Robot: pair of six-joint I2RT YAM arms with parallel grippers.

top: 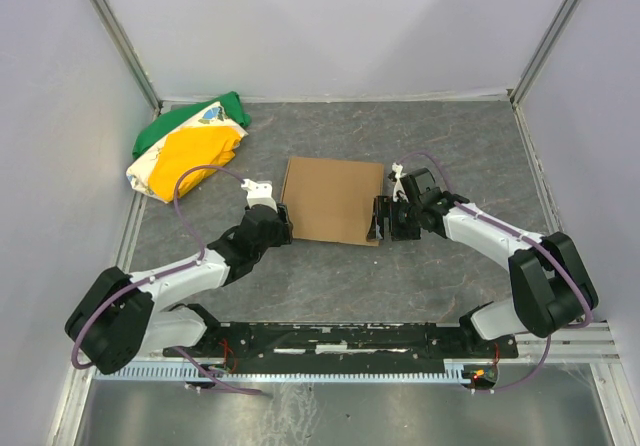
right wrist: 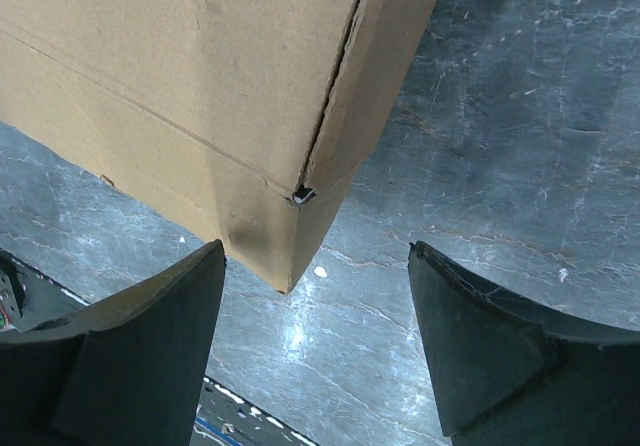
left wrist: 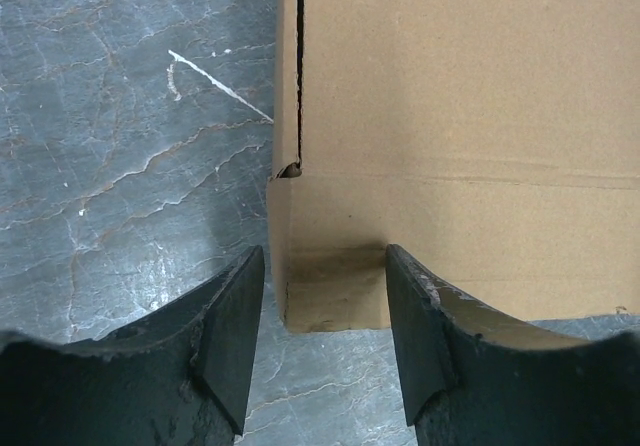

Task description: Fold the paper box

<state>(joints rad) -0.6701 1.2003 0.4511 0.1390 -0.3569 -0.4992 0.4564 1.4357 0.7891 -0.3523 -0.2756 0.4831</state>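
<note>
We judge the plain brown corrugated cardboard box [top: 333, 199] folded shut, little remaining; left gripper [left wrist: 325, 266] and right gripper [right wrist: 315, 261] stand open at 2 corners, holding nothing.

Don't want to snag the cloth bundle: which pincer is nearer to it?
Left. The left pincer is at the paper box's near-left corner, on the cloth bundle's side; the right pincer is at the box's near-right corner, farther off.

Left tool [left wrist: 323, 252] and right tool [right wrist: 315, 249] face each other, jaws spread apart.
</note>
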